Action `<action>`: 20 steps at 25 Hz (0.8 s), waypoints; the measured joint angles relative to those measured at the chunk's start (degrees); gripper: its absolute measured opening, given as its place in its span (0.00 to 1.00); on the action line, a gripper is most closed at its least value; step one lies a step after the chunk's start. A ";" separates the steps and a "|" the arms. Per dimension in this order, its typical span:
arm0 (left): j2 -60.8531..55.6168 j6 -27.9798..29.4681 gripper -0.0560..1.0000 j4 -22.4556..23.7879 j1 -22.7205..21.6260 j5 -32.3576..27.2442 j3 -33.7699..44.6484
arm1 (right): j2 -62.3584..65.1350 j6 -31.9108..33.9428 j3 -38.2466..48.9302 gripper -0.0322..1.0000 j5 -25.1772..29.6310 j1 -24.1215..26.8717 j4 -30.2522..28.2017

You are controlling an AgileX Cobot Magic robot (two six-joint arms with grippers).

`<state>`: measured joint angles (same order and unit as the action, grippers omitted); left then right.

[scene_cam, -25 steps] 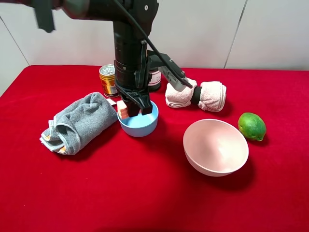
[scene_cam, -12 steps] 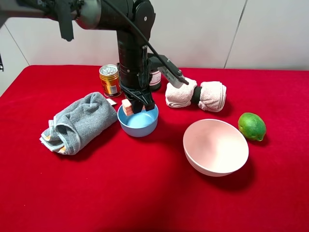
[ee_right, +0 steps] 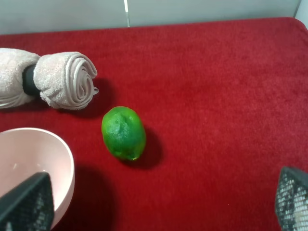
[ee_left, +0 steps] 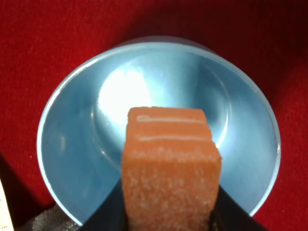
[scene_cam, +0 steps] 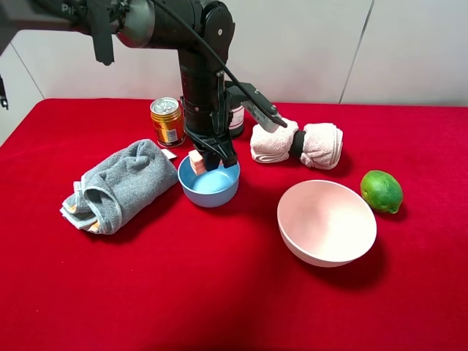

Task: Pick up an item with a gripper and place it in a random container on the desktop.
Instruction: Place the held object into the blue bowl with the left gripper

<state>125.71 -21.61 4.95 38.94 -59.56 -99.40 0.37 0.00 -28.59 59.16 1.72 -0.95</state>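
Peach-pink block [scene_cam: 196,161] is clamped in the left pincer [scene_cam: 207,162], held upright over the light-blue bowl [scene_cam: 212,189], at the bowl's rear-left rim. Cannot tell if its lower end touches the bowl.

The left wrist view shows the block [ee_left: 171,173] end-on, a black finger pressed on each side. The left pincer [ee_left: 171,211] is closed on it and the bowl [ee_left: 67,159] sits directly beneath.

Left to right on the red counter [scene_cam: 219,292]:
- The grey towel [scene_cam: 117,186] is bunched up and lies just left of the bowl.
- The gold can [scene_cam: 167,121] stands upright behind the towel.
- A small white slip [scene_cam: 169,154] lies in front of the can.
- The black arm drops straight down onto the bowl.
- A dark jar [scene_cam: 235,121] is partly hidden behind the arm.
- The rolled pink towel [scene_cam: 296,144] lies on its side right of the arm, with a black band round its middle.
- The pink bowl [scene_cam: 327,223] sits upright, nearer the camera and well apart from the blue one.
- The lime [scene_cam: 381,191] is just beside the pink bowl, to its right.

The right pincer [ee_right: 161,202] has its fingers spread wide at the frame corners, gripping nothing. It hangs above the counter with the lime [ee_right: 123,133], the pink bowl [ee_right: 29,154] rim and the rolled towel [ee_right: 62,79] in its view.
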 joint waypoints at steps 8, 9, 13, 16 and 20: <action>0.00 0.00 0.72 0.62 0.00 0.15 0.00 | 0.00 0.00 0.00 0.70 0.00 0.00 0.00; 0.00 0.00 0.78 0.85 0.00 0.22 0.00 | 0.00 0.00 0.00 0.70 0.00 0.00 0.00; 0.00 0.86 0.96 1.17 0.00 0.28 0.00 | 0.00 0.00 0.00 0.70 0.00 0.00 0.00; 0.00 1.17 0.98 1.17 0.00 0.28 0.00 | 0.00 0.00 0.00 0.70 0.00 0.00 0.00; 0.00 1.31 0.99 1.17 0.00 0.28 0.00 | 0.00 0.00 0.00 0.70 0.00 0.00 0.00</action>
<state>125.71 -20.30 6.12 38.94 -59.28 -99.40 0.37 0.00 -28.59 59.16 1.72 -0.95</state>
